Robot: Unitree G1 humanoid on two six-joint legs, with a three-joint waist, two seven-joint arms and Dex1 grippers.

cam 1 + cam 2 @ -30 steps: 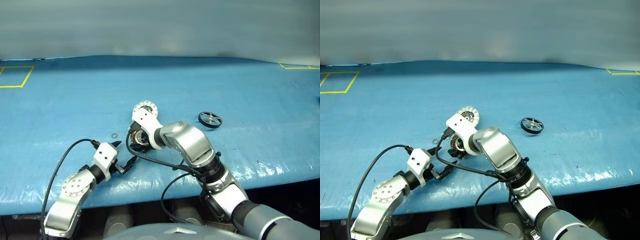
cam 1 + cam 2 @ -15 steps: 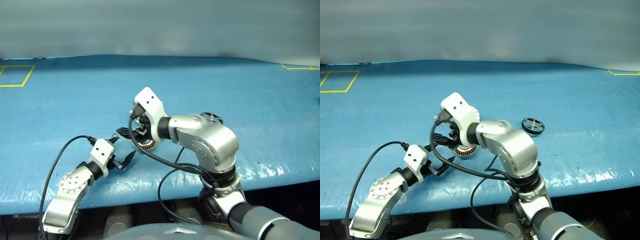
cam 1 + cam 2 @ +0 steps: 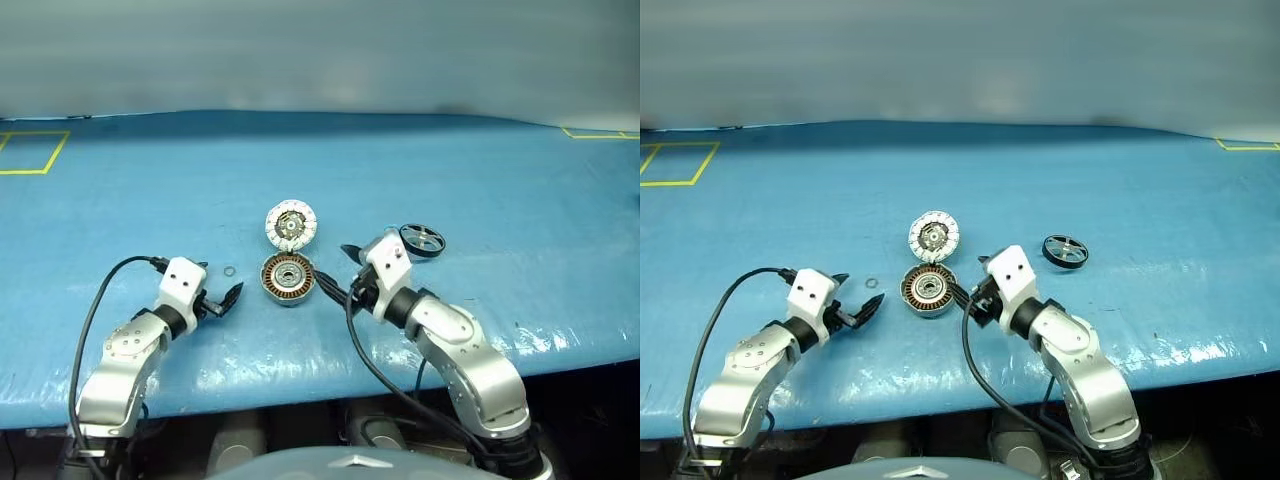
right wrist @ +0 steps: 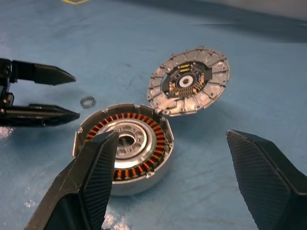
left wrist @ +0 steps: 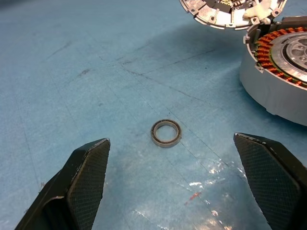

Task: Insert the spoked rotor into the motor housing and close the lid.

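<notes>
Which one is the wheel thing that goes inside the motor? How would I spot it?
Start at the round silver-grey motor housing with copper-brown windings in the middle of the blue table, its whitish dotted lid lying open. Look to the robot's right, past the right gripper: the small flat black ring with thin silvery cross spokes lies there alone. Unlike the tiny thin washer ring, it is black, spoked and much wider.

Wide work table covered in a bright blue plastic sheet, slightly wrinkled, with creases and glossy patches catching the overhead light near the front edge. Yellow tape outline marks a square at the far left corner of the sheet; a second strip of yellow tape sits at the far right corner. Plain pale grey wall behind the table, evenly lit, no windows visible. Dark shadowed gap below the table's front edge.
</notes>
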